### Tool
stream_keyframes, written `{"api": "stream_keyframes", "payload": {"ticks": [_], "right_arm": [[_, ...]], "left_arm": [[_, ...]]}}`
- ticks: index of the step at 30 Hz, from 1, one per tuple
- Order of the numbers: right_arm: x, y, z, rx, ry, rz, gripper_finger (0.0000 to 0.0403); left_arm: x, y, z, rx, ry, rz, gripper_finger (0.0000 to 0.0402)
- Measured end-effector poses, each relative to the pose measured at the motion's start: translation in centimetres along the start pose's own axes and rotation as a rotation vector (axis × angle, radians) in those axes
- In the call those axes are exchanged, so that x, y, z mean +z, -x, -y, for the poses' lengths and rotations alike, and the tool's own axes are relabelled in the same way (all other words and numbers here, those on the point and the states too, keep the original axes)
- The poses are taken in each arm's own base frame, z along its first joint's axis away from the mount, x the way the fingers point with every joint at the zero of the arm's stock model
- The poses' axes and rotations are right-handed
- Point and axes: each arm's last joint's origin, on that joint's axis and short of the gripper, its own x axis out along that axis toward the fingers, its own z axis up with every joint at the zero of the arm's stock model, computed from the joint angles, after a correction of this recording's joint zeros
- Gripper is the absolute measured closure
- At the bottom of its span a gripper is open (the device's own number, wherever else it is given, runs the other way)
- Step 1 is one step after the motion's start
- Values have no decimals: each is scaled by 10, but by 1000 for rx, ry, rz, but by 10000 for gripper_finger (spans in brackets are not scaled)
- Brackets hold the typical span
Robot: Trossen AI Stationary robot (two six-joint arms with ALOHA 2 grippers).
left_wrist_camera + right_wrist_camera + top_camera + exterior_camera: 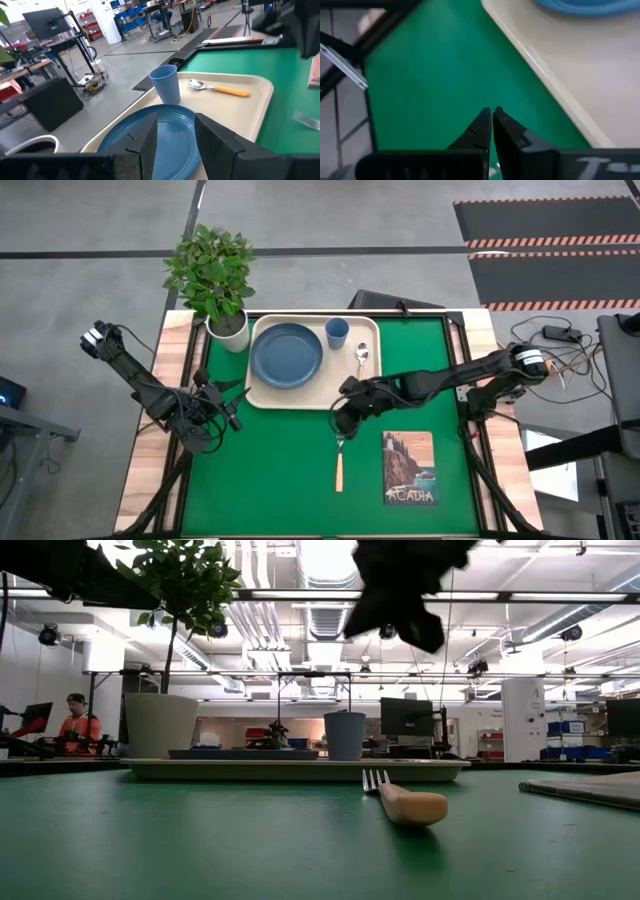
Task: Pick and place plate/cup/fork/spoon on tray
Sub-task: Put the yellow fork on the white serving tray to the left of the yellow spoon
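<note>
Right gripper [345, 423] hangs over the green mat just off the tray's near edge, fingers [481, 131] pressed together, holding nothing. Fork [339, 463] lies on the mat directly beneath and just beyond it, tines toward the tray [262, 396]. On the tray: plate [286, 356], cup [337, 333], spoon [362, 358]. Left gripper [225, 406] waits off the tray's left corner, fingers [145, 142] parted, empty.
</note>
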Motion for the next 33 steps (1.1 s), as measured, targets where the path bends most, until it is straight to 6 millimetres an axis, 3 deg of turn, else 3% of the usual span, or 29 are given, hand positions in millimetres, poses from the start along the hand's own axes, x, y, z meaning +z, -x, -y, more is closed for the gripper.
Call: {"api": "stream_keyframes", "payload": {"ticks": [5,11,19,22,27,33], "right_arm": [[6,-10,-28,-31,-38,-73,394],[-9,-31,-51,-181,-122,-294,394],[-68,-53,-66,-362,-333,-583,394],[-82,-59,-70,-408,-379,-563,394],[-85,-69,-66,-473,-392,-468,381],[-81,-84,-61,-463,-379,-401,304]], "left_arm": [[0,0,0,0,-24,0,288],[0,0,0,0,-45,0,288],[0,0,1,-2,-35,-1,288],[0,0,1,-2,-38,-1,288],[0,0,0,-1,-48,-2,288],[0,0,1,-1,-50,-3,288]]}}
